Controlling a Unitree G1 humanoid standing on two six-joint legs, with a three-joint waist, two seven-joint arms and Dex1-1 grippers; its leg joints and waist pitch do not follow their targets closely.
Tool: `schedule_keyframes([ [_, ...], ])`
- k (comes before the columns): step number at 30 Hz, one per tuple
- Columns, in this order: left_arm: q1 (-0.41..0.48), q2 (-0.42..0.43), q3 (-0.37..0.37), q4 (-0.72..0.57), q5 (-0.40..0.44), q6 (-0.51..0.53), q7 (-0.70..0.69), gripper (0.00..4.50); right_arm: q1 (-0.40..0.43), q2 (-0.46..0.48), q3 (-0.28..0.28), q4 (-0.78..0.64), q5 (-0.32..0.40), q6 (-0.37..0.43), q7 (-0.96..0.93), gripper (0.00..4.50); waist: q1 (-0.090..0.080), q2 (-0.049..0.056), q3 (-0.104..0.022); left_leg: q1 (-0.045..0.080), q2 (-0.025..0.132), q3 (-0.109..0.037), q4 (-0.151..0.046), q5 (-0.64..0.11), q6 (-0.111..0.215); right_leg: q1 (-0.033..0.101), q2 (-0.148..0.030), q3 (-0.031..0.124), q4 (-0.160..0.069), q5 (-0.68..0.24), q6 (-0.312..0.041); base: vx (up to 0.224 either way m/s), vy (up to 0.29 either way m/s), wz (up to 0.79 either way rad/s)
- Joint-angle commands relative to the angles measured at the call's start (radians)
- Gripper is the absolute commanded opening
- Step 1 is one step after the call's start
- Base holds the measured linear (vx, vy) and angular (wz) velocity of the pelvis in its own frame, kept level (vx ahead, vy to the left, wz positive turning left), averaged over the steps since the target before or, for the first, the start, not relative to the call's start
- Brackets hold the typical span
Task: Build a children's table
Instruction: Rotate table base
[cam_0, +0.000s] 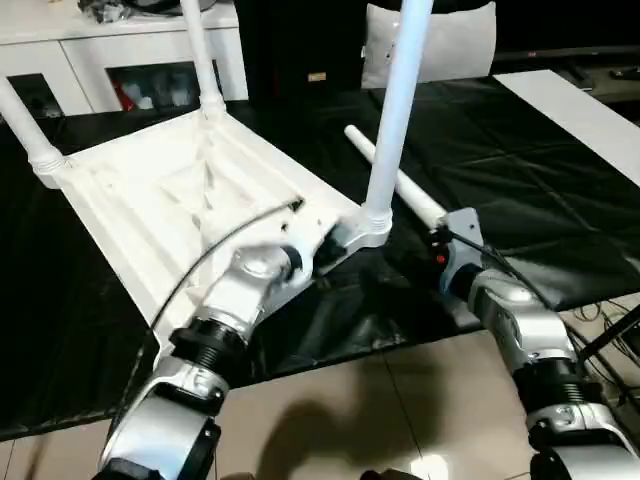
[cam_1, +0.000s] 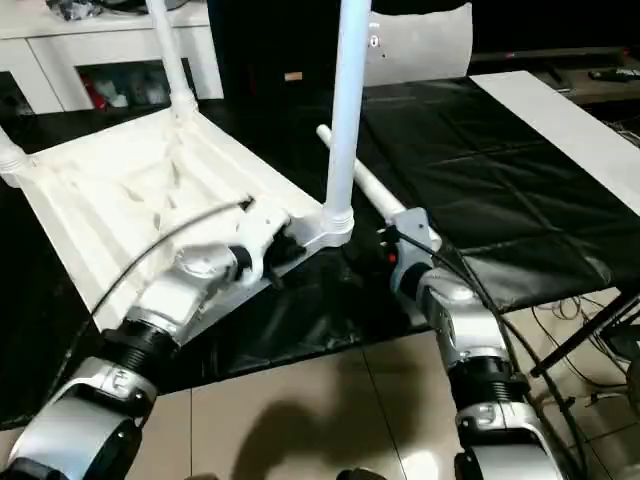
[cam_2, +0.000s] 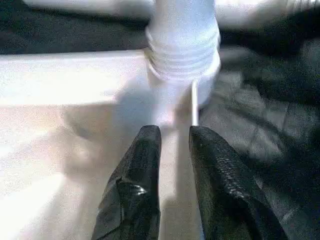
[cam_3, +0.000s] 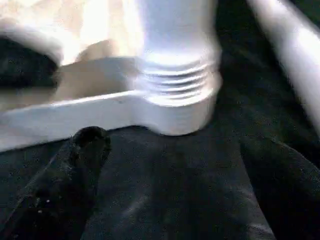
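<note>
The children's table top (cam_0: 150, 190) lies upside down on the black-covered work table, ribs facing up. Three white legs stand in its corner sockets. The nearest leg (cam_0: 395, 110) rises from the near right socket (cam_0: 375, 222). Another leg (cam_0: 410, 190) lies loose on the cover just behind that corner. My left gripper (cam_0: 315, 252) sits over the top's near edge beside that socket, its fingers (cam_2: 145, 160) a narrow gap apart with nothing between them. To the socket's right, my right gripper (cam_0: 438, 250) stands open wide and holds nothing; the leg's threaded base (cam_3: 175, 75) is right in front of its fingers (cam_3: 80, 160).
The work table's front edge (cam_0: 330, 350) runs just under my forearms, with tiled floor below. A white cabinet (cam_0: 120, 50) stands at the back left, and a white board (cam_0: 590, 110) lies on the table at the far right. Cables hang at the right edge.
</note>
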Motion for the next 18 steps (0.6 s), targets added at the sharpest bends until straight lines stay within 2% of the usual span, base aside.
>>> schedule_keyframes([
  [1, 0.024, 0.039, 0.040, -0.111, -0.024, 0.048, -0.007, 1.19, 0.023, -0.034, 0.065, -0.073, -0.018, 0.031, 0.085, 4.50, 0.009, -0.005, -0.072, -0.016, 0.027, 0.002, -0.055, -0.068, 0.128, 0.083, -0.059, 0.050, -0.070, -0.221, -0.173, 0.000, 0.000, 0.00],
  [3, 0.031, 0.051, 0.046, -0.134, -0.026, 0.057, -0.010, 1.19, 0.025, -0.037, 0.071, -0.079, -0.018, 0.042, 0.091, 4.50, 0.007, -0.003, -0.069, -0.014, 0.026, 0.003, -0.057, -0.085, 0.118, 0.079, -0.057, 0.050, -0.075, -0.258, -0.167, 0.000, 0.000, 0.00],
  [4, 0.038, 0.063, 0.054, -0.157, -0.026, 0.067, -0.009, 1.19, 0.025, -0.038, 0.074, -0.081, -0.017, 0.048, 0.092, 4.50, 0.007, -0.010, -0.069, -0.014, 0.026, 0.004, -0.057, -0.086, 0.115, 0.080, -0.057, 0.051, -0.076, -0.265, -0.164, 0.000, 0.000, 0.00],
  [5, 0.047, 0.093, 0.072, -0.188, -0.021, 0.079, -0.002, 1.19, 0.021, -0.036, 0.080, -0.075, -0.020, 0.049, 0.091, 4.50, 0.008, -0.005, -0.067, -0.013, 0.026, 0.003, -0.058, -0.090, 0.109, 0.077, -0.057, 0.051, -0.077, -0.282, -0.159, 0.000, 0.000, 0.00],
  [7, 0.063, 0.146, 0.097, -0.226, -0.014, 0.093, 0.002, 1.19, 0.014, -0.031, 0.088, -0.067, -0.027, 0.053, 0.083, 4.50, 0.007, -0.006, -0.067, -0.014, 0.027, 0.001, -0.059, -0.094, 0.096, 0.077, -0.057, 0.051, -0.074, -0.293, -0.150, 0.000, 0.000, 0.00],
  [9, 0.080, 0.206, 0.111, -0.247, 0.003, 0.110, -0.007, 1.19, 0.008, -0.024, 0.095, -0.065, -0.032, 0.064, 0.076, 4.50, 0.003, -0.003, -0.066, -0.012, 0.025, 0.001, -0.060, -0.101, 0.087, 0.075, -0.055, 0.052, -0.076, -0.305, -0.139, 0.000, 0.000, 0.00],
  [10, 0.088, 0.239, 0.114, -0.254, 0.019, 0.119, -0.010, 0.94, 0.005, -0.022, 0.100, -0.064, -0.034, 0.069, 0.077, 4.50, 0.002, 0.000, -0.066, -0.010, 0.027, 0.000, -0.061, -0.102, 0.081, 0.074, -0.054, 0.053, -0.074, -0.296, -0.140, 0.000, 0.000, 0.00],
  [11, 0.095, 0.263, 0.117, -0.262, 0.030, 0.129, -0.009, 0.85, 0.004, -0.022, 0.106, -0.067, -0.037, 0.073, 0.080, 4.50, 0.001, -0.001, -0.066, -0.009, 0.027, 0.000, -0.062, -0.101, 0.078, 0.073, -0.053, 0.053, -0.072, -0.283, -0.143, 0.000, 0.000, 0.00],
  [14, 0.114, 0.371, 0.138, -0.252, 0.076, 0.159, 0.002, 0.79, -0.003, -0.018, 0.134, -0.062, -0.045, 0.081, 0.096, 4.50, -0.001, 0.004, -0.066, -0.010, 0.026, -0.001, -0.063, -0.099, 0.075, 0.074, -0.053, 0.055, -0.066, -0.252, -0.154, 0.000, 0.000, 0.00],
  [15, 0.122, 0.405, 0.135, -0.249, 0.094, 0.168, 0.005, 0.49, -0.005, -0.014, 0.140, -0.059, -0.048, 0.086, 0.096, 4.50, 0.000, 0.012, -0.068, -0.008, 0.027, -0.003, -0.062, -0.098, 0.070, 0.073, -0.054, 0.055, -0.064, -0.238, -0.157, 0.000, 0.000, 0.00],
  [18, 0.145, 0.485, 0.111, -0.244, 0.131, 0.198, -0.001, 0.36, -0.016, -0.005, 0.153, -0.038, -0.057, 0.098, 0.098, 4.50, 0.002, 0.010, -0.068, -0.004, 0.028, -0.002, -0.062, -0.096, 0.062, 0.071, -0.054, 0.057, -0.060, -0.208, -0.178, 0.000, 0.000, 0.00],
])
